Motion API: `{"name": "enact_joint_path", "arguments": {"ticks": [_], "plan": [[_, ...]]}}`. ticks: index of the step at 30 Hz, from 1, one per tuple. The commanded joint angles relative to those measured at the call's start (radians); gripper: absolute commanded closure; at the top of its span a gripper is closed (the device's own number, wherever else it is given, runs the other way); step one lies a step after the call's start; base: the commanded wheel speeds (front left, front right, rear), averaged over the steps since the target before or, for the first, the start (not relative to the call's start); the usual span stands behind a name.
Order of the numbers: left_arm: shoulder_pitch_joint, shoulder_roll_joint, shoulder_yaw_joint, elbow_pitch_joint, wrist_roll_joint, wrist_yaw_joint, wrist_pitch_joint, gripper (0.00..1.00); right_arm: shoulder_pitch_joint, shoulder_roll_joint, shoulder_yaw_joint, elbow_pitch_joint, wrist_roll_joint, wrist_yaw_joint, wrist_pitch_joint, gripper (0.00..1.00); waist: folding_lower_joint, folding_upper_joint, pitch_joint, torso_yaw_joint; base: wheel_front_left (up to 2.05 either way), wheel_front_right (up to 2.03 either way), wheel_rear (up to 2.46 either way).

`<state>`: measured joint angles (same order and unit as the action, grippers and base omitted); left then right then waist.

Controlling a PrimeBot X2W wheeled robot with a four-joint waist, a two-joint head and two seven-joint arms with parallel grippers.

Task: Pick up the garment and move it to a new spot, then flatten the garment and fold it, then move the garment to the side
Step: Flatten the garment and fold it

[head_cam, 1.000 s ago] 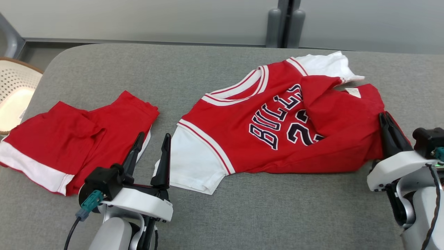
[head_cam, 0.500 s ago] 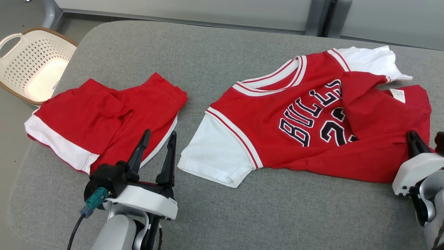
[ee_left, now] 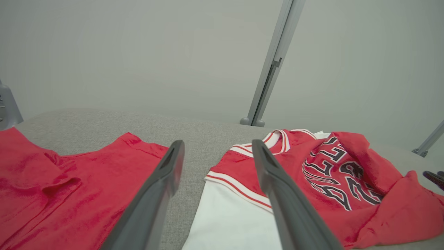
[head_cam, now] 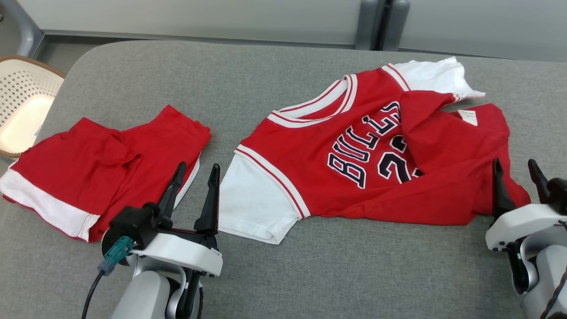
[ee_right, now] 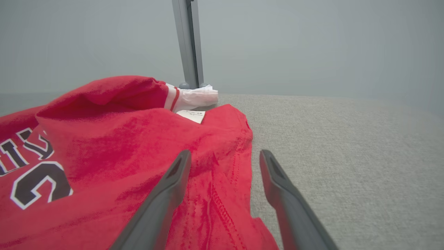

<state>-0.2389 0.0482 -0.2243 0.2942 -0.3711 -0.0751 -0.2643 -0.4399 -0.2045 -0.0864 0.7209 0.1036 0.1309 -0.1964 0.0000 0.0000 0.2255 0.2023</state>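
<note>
Counted: two grippers, one jersey (head_cam: 310, 146), one shorts (head_cam: 102, 164), one basket (head_cam: 26, 84). At 7 o'clock: left gripper (head_cam: 198, 167), spread wide, empty; shorts at its 10, jersey sleeve at 1. At 4 o'clock: right gripper (head_cam: 516, 179), spread wide, clamping nothing, astride jersey hem; body toward 10. Bare table (head_cam: 310, 266) at 6 and beyond jersey at 12. Basket off table edge at 9.

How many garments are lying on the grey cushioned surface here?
2. The folded red shorts lie at the left, beside the left gripper; the red Bulls jersey lies at the right, its hem by the open right gripper. Folds might hide something smaller.
</note>
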Motion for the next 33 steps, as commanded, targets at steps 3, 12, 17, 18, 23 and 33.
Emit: {"name": "enact_joint_path", "arguments": {"ticks": [3, 12, 17, 18, 23, 33], "plan": [[0.007, 0.004, 0.011, 0.000, 0.003, 0.006, 0.000, 0.00, 0.054, 0.010, 0.019, -0.048, 0.025, 0.000, -0.034, 0.00, 0.0000, 0.0000, -0.034, -0.035, 0.00, 0.00, 0.00], [0.036, 0.004, 0.020, -0.011, -0.001, 0.009, 0.000, 0.00, 0.274, 0.046, 0.109, -0.293, 0.120, 0.000, -0.067, 0.00, 0.0000, 0.0000, -0.066, -0.091, 0.00, 0.00, 0.00], [0.034, 0.004, 0.014, -0.009, 0.003, 0.004, 0.000, 0.00, 0.298, 0.050, 0.122, -0.328, 0.142, 0.000, -0.069, 0.00, 0.0000, 0.0000, -0.060, -0.097, 0.00, 0.00, 0.00], [0.031, 0.004, 0.012, -0.008, 0.004, 0.003, 0.000, 0.00, 0.291, 0.048, 0.124, -0.330, 0.146, 0.000, -0.068, 0.00, 0.0000, 0.0000, -0.059, -0.096, 0.00, 0.00, 0.00], [0.021, 0.004, 0.002, -0.003, 0.001, 0.000, 0.000, 0.00, 0.237, 0.032, 0.144, -0.324, 0.201, 0.000, -0.019, 0.00, 0.0000, 0.0000, -0.044, -0.081, 0.00, 0.00, 0.00], [-0.001, 0.004, -0.023, 0.007, -0.010, 0.000, 0.000, 0.00, 0.138, -0.019, 0.135, -0.255, 0.437, 0.000, 0.145, 0.00, 0.0000, 0.0000, -0.002, -0.031, 0.00, 0.00, 0.00]]}}
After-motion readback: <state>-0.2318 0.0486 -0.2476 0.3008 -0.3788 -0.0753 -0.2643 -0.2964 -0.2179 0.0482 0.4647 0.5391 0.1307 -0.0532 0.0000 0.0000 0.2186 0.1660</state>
